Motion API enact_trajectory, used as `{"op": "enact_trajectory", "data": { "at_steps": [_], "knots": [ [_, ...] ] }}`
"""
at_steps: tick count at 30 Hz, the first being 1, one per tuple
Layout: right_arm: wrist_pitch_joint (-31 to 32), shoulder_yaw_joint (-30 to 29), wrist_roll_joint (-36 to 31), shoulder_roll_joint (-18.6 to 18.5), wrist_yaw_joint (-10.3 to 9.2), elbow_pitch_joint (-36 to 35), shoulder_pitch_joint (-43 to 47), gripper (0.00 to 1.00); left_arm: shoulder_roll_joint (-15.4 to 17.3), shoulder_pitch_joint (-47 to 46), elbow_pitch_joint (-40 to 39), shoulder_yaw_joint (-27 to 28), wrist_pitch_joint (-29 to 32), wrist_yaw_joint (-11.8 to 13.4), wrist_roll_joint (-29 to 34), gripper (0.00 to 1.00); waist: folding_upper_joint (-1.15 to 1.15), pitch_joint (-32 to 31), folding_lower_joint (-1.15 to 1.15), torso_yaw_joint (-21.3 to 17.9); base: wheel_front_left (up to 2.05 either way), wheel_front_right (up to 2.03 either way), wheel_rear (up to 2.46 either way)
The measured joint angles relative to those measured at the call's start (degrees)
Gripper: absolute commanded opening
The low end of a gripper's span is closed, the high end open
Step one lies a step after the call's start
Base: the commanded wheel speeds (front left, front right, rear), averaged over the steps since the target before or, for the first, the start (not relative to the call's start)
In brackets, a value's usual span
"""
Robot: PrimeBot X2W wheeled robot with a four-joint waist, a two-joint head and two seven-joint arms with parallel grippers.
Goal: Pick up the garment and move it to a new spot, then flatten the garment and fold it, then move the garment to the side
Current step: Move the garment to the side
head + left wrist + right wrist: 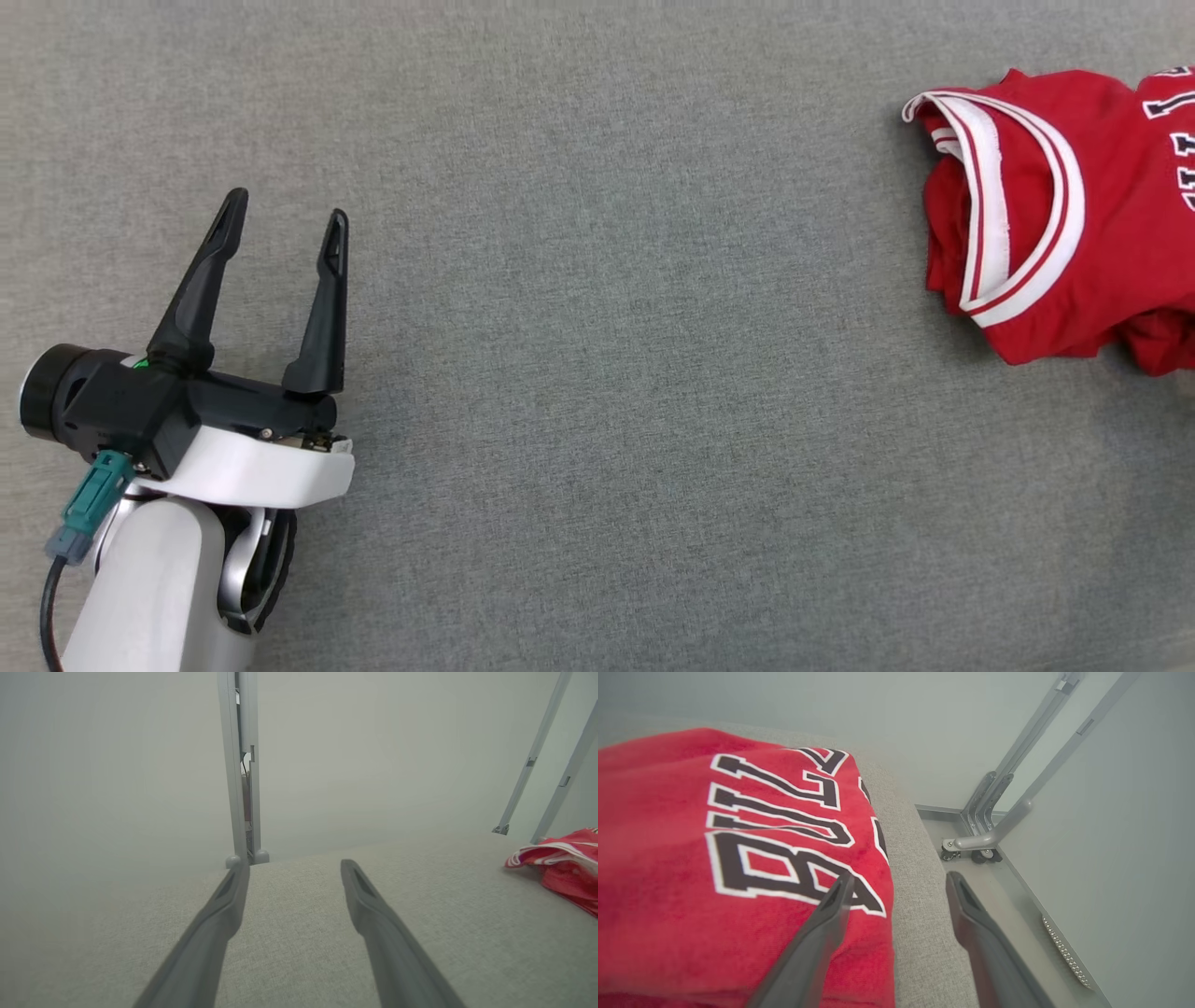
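My left gripper (288,205), wide, hovers over grey woven fabric (597,373). My right gripper (900,877), wide, straddles the edge of the red lettered jersey (1120,243), perhaps touching; head view crops it.

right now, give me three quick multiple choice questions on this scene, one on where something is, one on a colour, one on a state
1. In the head view, where does the garment lie?
A. lower left
B. centre
C. upper right

2. What colour is the garment's lettering?
A. dark with a white outline
B. yellow
C. green

3. How do the left jaws stand?
A. shut on the garment
B. open, holding nothing
C. shut on a cloth tag

Answers:
1 C: the red cloth sits at the upper right of the grey surface.
2 A: the right wrist view shows dark block letters edged in white.
3 B: the two fingers are spread over bare surface, well apart from the garment.
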Motion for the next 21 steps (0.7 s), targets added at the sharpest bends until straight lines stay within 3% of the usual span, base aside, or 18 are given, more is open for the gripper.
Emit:
{"op": "enact_trajectory", "data": {
  "at_steps": [5, 10, 17, 21],
  "knots": [
    [-6.7, -2.5, 2.5, 3.2, 0.00, -2.6, 0.6, 1.00, 0.1, 0.4, 0.5, 0.4, -0.2, 0.6, -0.4, 1.00, 0.00, -2.1, 0.00, 0.3, 0.00, 0.00, 0.00],
    [-9.1, -5.1, 4.2, 6.9, -0.01, -13.8, 3.7, 1.00, 0.4, 2.0, 0.5, 1.2, -0.4, 1.4, -0.7, 1.00, 0.00, -4.8, 0.00, 0.4, 0.00, 0.00, 0.00],
    [-6.7, -3.0, 2.2, 16.4, -0.01, -33.7, 11.7, 1.00, 0.8, 4.2, -0.8, 2.4, 0.2, 3.4, -1.0, 1.00, 0.00, -8.4, 0.00, 1.9, 0.00, 0.00, 0.00],
    [-3.4, 2.3, 0.1, 19.1, -0.01, -41.3, 15.9, 1.00, 0.9, 6.2, -1.1, 3.3, 0.3, 4.3, -1.5, 1.00, 0.00, -10.5, 0.00, 3.1, 0.00, 0.00, 0.00]
  ]
}}
